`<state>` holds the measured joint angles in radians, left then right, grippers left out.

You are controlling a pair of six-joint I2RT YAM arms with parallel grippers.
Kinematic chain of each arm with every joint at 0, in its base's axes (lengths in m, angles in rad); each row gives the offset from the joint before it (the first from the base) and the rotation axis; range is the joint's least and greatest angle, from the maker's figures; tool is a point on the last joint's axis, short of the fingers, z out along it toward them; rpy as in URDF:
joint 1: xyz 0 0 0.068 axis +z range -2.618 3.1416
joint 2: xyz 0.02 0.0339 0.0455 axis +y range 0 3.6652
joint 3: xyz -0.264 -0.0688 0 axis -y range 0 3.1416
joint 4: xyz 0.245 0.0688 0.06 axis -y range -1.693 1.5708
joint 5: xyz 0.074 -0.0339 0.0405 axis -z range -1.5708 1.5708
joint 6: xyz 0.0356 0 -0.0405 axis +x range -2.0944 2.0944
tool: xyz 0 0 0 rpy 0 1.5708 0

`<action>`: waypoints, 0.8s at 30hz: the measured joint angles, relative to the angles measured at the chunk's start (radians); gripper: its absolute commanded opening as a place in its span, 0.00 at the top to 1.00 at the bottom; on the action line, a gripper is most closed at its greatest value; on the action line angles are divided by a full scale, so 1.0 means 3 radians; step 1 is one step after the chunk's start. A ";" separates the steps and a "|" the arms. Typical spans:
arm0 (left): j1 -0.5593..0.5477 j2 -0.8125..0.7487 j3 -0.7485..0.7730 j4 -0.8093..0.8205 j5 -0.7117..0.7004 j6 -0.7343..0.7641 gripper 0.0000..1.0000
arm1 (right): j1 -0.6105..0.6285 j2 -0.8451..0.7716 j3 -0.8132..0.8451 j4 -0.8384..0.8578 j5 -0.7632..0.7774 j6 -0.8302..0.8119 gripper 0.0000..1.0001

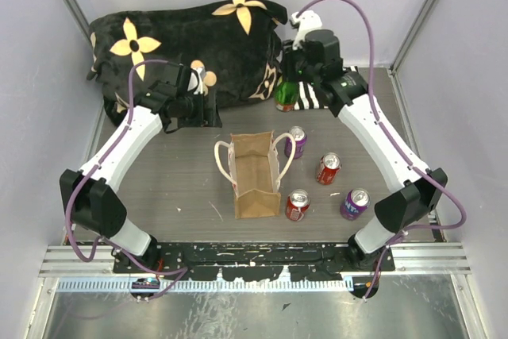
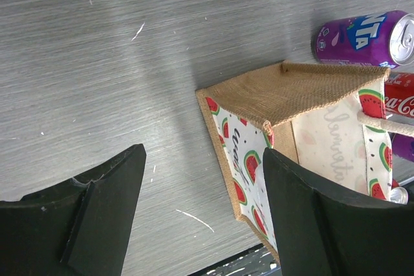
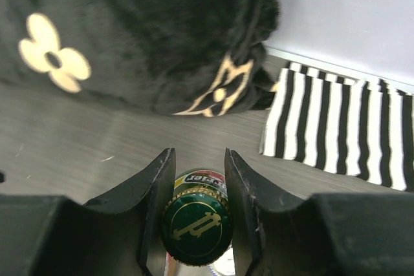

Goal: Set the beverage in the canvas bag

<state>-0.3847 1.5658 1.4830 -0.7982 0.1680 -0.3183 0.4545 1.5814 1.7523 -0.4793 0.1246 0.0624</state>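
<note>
The beverage, a green glass bottle [image 1: 286,94] with a green cap [image 3: 196,224], is held in the air, well above the table. My right gripper [image 1: 292,77] [image 3: 198,154] is shut on the bottle's neck just under the cap, reaching in mostly from the side. The canvas bag [image 1: 254,176] [image 2: 291,95] stands open-topped in the middle of the table, tan with cream loop handles and watermelon-print sides. My left gripper [image 1: 205,107] [image 2: 206,153] hangs open over the table left of and behind the bag, nothing between its fingers.
A black flowered cushion [image 1: 190,37] [image 3: 142,30] lies along the back. The striped cloth [image 1: 315,97] [image 3: 343,127] sits at the back right. Soda cans stand right of the bag: purple [image 1: 295,141], red [image 1: 328,168], red [image 1: 298,204], purple [image 1: 355,203].
</note>
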 measured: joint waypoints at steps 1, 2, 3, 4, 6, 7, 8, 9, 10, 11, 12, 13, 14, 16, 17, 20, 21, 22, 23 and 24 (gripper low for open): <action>0.0008 -0.0014 -0.0018 0.0000 0.0001 -0.0001 0.20 | 0.0098 0.0019 0.0027 -0.0032 0.0015 0.0001 0.99; 0.0011 -0.0024 -0.0033 0.0001 0.0004 -0.0001 0.20 | 0.0188 0.0031 0.0041 -0.0052 0.0029 0.0001 0.99; 0.0014 -0.0038 -0.0052 0.0001 0.0005 -0.0001 0.20 | 0.0278 0.0036 0.0043 -0.0064 0.0045 0.0001 0.99; 0.0018 -0.0048 -0.0066 0.0000 0.0006 -0.0001 0.20 | 0.0347 0.0037 0.0045 -0.0076 0.0058 0.0001 0.99; 0.0024 -0.0066 -0.0090 0.0003 0.0006 -0.0003 0.20 | 0.0525 0.0038 0.0045 -0.0097 0.0111 0.0000 0.99; 0.0027 -0.0079 -0.0106 0.0003 0.0006 -0.0003 0.20 | 0.0603 0.0038 0.0043 -0.0102 0.0136 0.0000 0.99; 0.0027 -0.0086 -0.0109 -0.0001 0.0008 -0.0001 0.20 | 0.0675 0.0038 0.0045 -0.0103 0.0167 0.0001 0.99; 0.0029 -0.0094 -0.0111 0.0001 0.0008 -0.0001 0.20 | 0.0740 0.0038 0.0043 -0.0103 0.0193 0.0001 0.99; 0.0031 -0.0102 -0.0111 0.0003 0.0008 -0.0001 0.20 | 0.0809 0.0038 0.0043 -0.0103 0.0217 0.0004 0.99; 0.0034 -0.0112 -0.0112 0.0001 0.0006 -0.0001 0.20 | 0.0868 0.0038 0.0043 -0.0103 0.0240 0.0014 0.99; 0.0038 -0.0123 -0.0117 0.0004 0.0006 -0.0001 0.20 | 0.0921 0.0038 0.0039 -0.0102 0.0261 0.0028 0.99; 0.0041 -0.0134 -0.0127 0.0010 0.0006 -0.0001 0.20 | 0.0965 0.0037 0.0029 -0.0102 0.0284 0.0047 0.99; 0.0041 -0.0145 -0.0139 0.0010 0.0006 -0.0001 0.20 | 0.0998 0.0036 0.0011 -0.0098 0.0301 0.0056 0.99; 0.0046 -0.0151 -0.0151 0.0009 0.0006 -0.0001 0.20 | 0.1076 0.0027 -0.0062 -0.0089 0.0350 0.0080 0.99; 0.0048 -0.0151 -0.0154 0.0010 0.0006 -0.0003 0.20 | 0.1108 0.0023 -0.0112 -0.0083 0.0367 0.0090 0.99; 0.0052 -0.0151 -0.0156 0.0014 0.0006 -0.0003 0.20 | 0.1179 0.0023 -0.0276 -0.0065 0.0403 0.0153 0.99; 0.0052 -0.0151 -0.0156 0.0014 0.0008 -0.0001 0.20 | 0.1207 0.0022 -0.0340 -0.0062 0.0412 0.0174 0.99; 0.0052 -0.0151 -0.0156 0.0013 0.0008 -0.0003 0.20 | 0.1235 0.0023 -0.0393 -0.0052 0.0427 0.0191 0.99; 0.0052 -0.0151 -0.0156 0.0014 0.0008 -0.0001 0.20 | 0.1258 0.0023 -0.0425 -0.0036 0.0448 0.0206 0.99; 0.0052 -0.0151 -0.0156 0.0014 0.0008 -0.0001 0.20 | 0.1282 0.0017 -0.0444 -0.0005 0.0477 0.0219 0.99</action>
<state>-0.3691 1.5204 1.4361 -0.7940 0.1703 -0.3187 0.8391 1.5864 1.6192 -0.4808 0.2676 0.1280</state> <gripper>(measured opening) 0.799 0.394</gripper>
